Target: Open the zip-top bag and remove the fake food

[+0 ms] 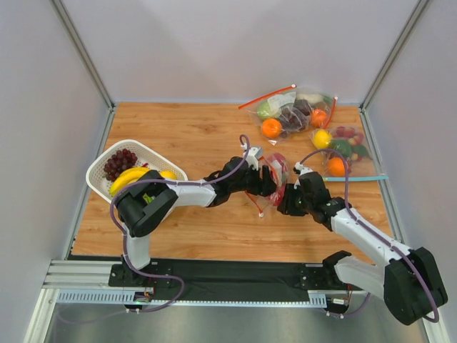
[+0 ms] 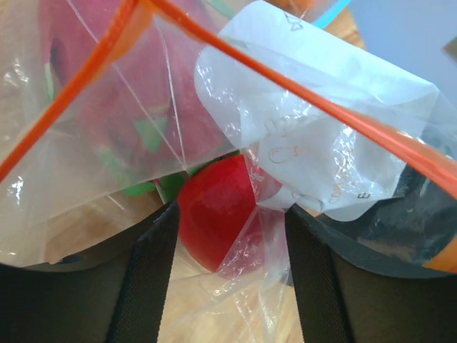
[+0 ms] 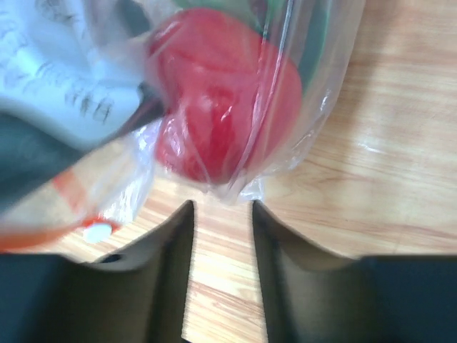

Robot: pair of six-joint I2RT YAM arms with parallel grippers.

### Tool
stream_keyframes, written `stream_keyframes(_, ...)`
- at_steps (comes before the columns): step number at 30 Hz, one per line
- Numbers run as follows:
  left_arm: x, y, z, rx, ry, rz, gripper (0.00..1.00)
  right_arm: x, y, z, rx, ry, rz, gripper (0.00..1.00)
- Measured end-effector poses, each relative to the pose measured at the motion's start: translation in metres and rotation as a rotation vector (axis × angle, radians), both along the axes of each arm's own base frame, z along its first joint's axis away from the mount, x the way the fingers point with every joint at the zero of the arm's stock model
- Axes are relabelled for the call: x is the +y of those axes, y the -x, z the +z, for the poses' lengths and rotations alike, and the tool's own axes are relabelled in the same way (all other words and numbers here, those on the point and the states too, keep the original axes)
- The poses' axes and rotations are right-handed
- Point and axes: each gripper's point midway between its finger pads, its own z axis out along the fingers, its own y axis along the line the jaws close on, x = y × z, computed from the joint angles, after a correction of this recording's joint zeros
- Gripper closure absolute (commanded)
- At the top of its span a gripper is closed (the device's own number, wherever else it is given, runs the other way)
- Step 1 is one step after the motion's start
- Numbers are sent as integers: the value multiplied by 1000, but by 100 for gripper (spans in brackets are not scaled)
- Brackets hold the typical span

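Crinkly clear plastic of the zip-top bag (image 1: 277, 171) sits mid-surface (image 1: 186, 136) between the two wrists, its orange strip parted. The left fingers (image 2: 146, 286) are spread wide either side of the red fruit (image 2: 218, 214) and a fold of film, while the right fingers (image 3: 168, 264) stand slightly apart just below the bag's corner, holding nothing. With nothing anchoring it, a left squeeze would likely pinch film with the fruit and drag the whole bag, though bare wood lies all round, with the white basket (image 1: 100, 168) and the edges well apart but another filled bag close behind.

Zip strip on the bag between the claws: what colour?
Red-orange zip strip on the clear zip-top bag; shows best in the left wrist view.
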Motion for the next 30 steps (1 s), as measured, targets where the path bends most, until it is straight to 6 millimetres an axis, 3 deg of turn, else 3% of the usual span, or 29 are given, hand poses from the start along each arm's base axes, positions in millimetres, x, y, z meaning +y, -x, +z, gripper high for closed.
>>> stream_keyframes(2,-1,1,1,32,65,-20,39,-2,0,10,-26,-3,-7,43)
stream_keyframes(5,-2,5,-1,79,137,-53,46,-4,-5,30,-90,-15,-21,36)
stream_keyframes(9,-7,16,1,120,187,-103,54,-4,-11,44,-138,-26,-33,34)
stream_keyframes(13,-11,24,7,132,219,-142,64,-4,-14,37,-118,-15,-36,33)
stream_keyframes(21,-5,37,1,169,214,-172,89,-12,-22,27,-97,8,-75,33)
stream_keyframes(30,-11,50,33,162,316,-261,97,-37,-32,47,-171,-26,-176,32)
